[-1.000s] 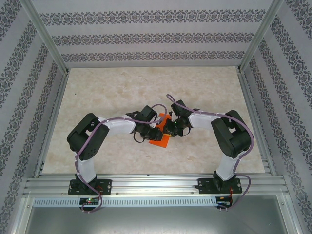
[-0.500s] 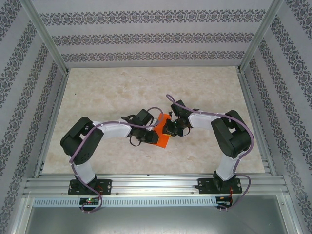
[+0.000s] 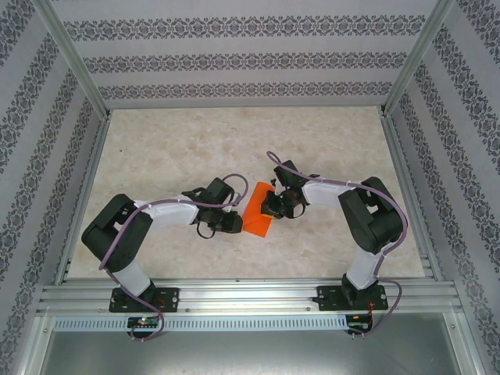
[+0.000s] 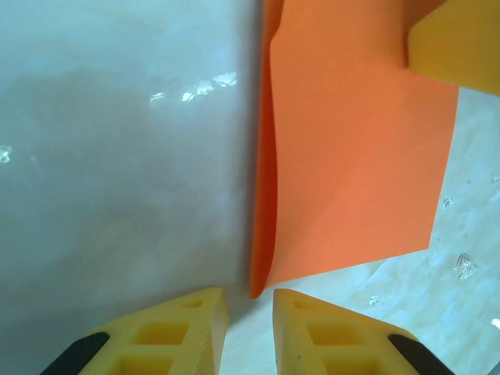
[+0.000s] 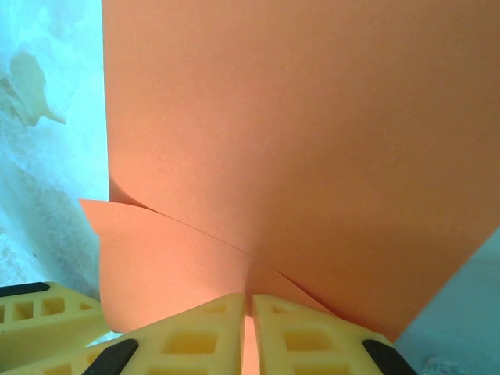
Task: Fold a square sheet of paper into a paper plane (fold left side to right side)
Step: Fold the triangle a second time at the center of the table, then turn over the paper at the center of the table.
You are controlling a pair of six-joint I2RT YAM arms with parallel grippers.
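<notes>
The orange paper (image 3: 258, 212) lies on the table (image 3: 195, 148), between my two arms and a little nearer their bases than the table's middle. It is doubled over into a narrow strip and sits slightly askew.

On my left wrist camera the paper (image 4: 359, 156) shows two layers. Along its left edge in that view they part in a soft curve, so the fold is rounded and not pressed flat. The layers meet at a sharp corner close to the camera.

On the right wrist camera the paper (image 5: 297, 133) covers most of the picture. One layer lifts off the sheet below it and curls toward the fingers.

The right claw (image 5: 248, 301) is pressing down on the paper. Its two yellow fingers are slightly apart with a thin sliver of orange showing between them. From above, that claw (image 3: 271, 206) sits over the paper's right side. On the left wrist camera, a yellow finger (image 4: 453, 39) rests on the paper's right edge.

The left claw (image 4: 250, 301) holds nothing. Its fingers stand a narrow gap apart, and the paper's near corner lies just ahead of that gap, not inside it. From above, the left claw (image 3: 232, 222) is just beside the paper's left edge, low over the table.

Patterned walls (image 3: 234, 62) close in the table on three sides.
</notes>
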